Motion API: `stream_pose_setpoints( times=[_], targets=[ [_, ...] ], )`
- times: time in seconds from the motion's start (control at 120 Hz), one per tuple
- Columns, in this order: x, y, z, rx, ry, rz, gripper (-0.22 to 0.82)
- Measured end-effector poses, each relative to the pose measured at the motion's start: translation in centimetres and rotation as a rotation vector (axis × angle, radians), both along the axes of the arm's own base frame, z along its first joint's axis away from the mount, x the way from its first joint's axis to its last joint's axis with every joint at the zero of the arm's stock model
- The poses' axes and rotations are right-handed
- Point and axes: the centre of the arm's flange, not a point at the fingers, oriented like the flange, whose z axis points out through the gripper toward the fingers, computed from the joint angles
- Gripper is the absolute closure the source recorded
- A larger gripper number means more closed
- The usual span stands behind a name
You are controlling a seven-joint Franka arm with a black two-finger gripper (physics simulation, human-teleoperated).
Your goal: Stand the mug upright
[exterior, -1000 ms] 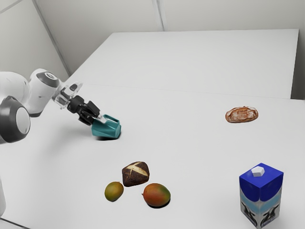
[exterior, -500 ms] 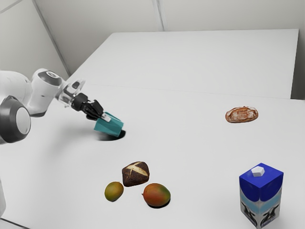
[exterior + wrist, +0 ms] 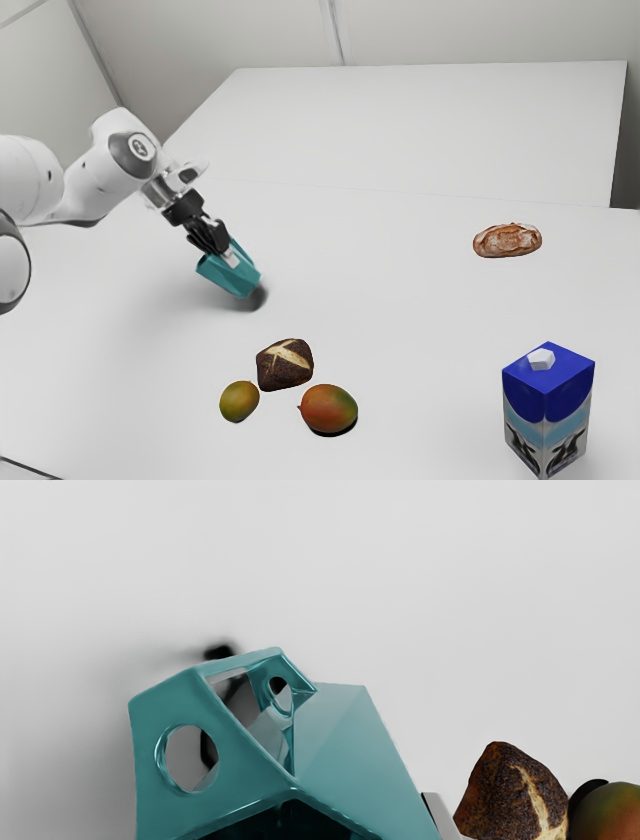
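The gripper (image 3: 229,256) is closed on the mug (image 3: 229,279), holding it by the wall near the rim. In the wrist view one finger (image 3: 442,819) lies along the outer wall. The teal mug is at the fingertips and leans well over, neither upright nor flat. Its long axis slants down and away from the gripper, toward the exterior view's right. The mouth (image 3: 285,829) faces back to the gripper, and the base (image 3: 250,285) points away from it, low over the table (image 3: 400,300); whether the base touches down I cannot tell. The angular handle (image 3: 175,700), pierced with round holes, faces the wrist camera.

Nearer the exterior camera than the gripper sit a dark scored bread roll (image 3: 284,365), a small green-yellow mango (image 3: 239,401) and a larger red-green mango (image 3: 329,409). Well apart from the gripper, toward the exterior view's right, are a crusty loaf (image 3: 507,240) and, nearer that camera, an upright blue-topped milk carton (image 3: 547,410).
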Motion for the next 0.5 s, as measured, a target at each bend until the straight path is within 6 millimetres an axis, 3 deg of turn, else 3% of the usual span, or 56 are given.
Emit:
stream_pose_setpoints(
  times=[0.225, 0.5],
  targets=[
    [0.4, -2.0, 0.2, 0.279, -0.017, -0.090, 0.78],
    [-1.2, -2.3, -1.2, 0.442, 0.054, -0.103, 0.78]
  ],
)
